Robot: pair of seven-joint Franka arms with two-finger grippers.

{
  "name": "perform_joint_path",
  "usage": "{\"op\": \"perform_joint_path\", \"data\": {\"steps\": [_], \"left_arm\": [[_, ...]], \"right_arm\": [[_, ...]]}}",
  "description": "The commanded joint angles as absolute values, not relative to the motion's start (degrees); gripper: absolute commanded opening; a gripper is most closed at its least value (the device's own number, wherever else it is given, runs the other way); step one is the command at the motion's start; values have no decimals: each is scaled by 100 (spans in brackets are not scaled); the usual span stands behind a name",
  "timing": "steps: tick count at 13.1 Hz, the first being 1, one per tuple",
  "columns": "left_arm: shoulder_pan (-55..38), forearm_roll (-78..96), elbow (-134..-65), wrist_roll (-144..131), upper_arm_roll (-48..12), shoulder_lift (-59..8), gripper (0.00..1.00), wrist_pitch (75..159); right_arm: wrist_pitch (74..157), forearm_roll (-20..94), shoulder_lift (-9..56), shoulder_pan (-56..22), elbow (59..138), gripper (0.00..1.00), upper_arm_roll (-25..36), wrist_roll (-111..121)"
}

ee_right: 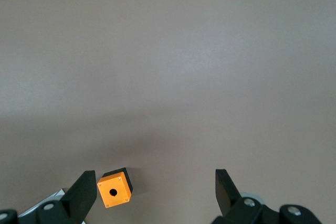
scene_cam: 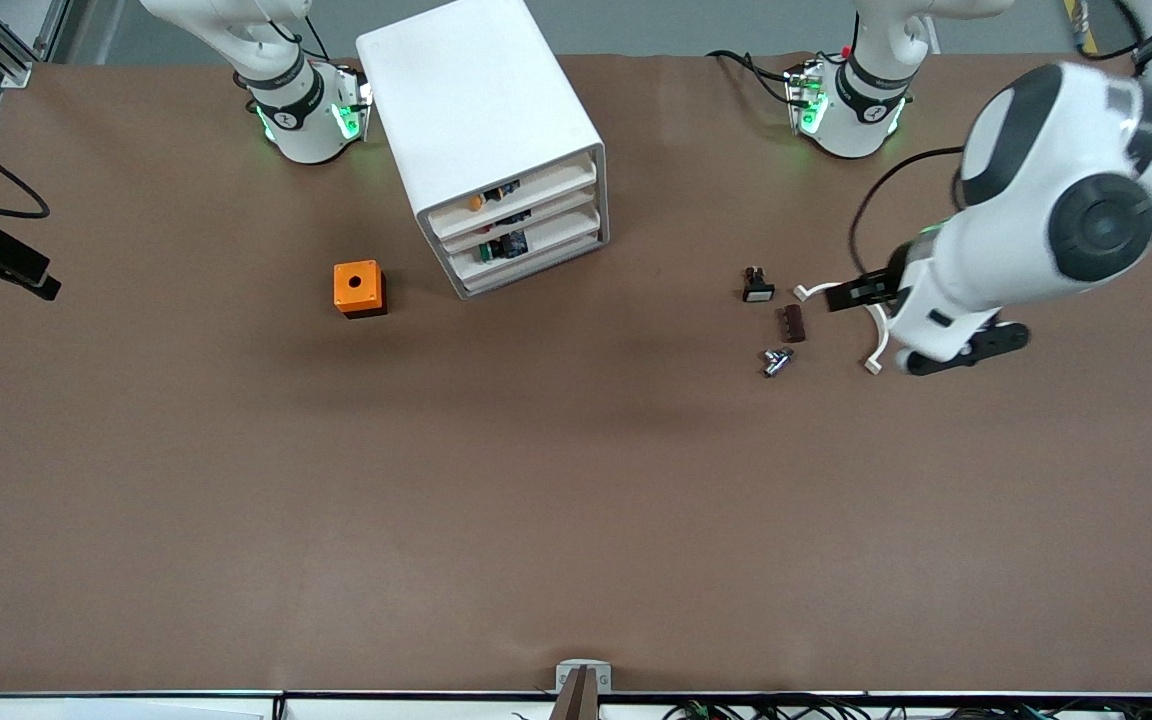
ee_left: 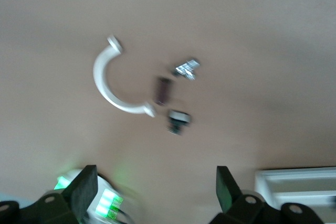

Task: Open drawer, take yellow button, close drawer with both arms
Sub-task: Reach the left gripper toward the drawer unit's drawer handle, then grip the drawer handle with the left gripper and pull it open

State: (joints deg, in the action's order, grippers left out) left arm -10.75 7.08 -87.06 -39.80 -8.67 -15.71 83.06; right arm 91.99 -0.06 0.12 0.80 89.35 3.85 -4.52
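Observation:
The white cabinet stands near the robots' bases, and its corner shows in the left wrist view. Its top drawer sits pushed in. The button shows as an orange-yellow speck through that drawer's slot front. My left gripper hangs in the air over the table toward the left arm's end. In the left wrist view it is open and empty. My right gripper is open and empty, high over the orange box. It shows at the left edge of the front view.
The orange box with a hole sits beside the cabinet toward the right arm's end. Under my left gripper lie a white curved clamp, a brown piece, a silver part and a black-and-white switch.

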Motion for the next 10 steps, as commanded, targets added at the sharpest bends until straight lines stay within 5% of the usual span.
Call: {"op": "perform_joint_path", "data": {"steps": [1, 10], "left_arm": [[-1203, 1299, -8411, -5366, -879, -2064, 100, 8262], [-1986, 2941, -8455, -10886, -905, -2856, 100, 7929]], "right_arm": [[9149, 35, -61, 159, 8877, 100, 282, -325], [8895, -26, -53, 35, 8956, 100, 299, -367]]}}
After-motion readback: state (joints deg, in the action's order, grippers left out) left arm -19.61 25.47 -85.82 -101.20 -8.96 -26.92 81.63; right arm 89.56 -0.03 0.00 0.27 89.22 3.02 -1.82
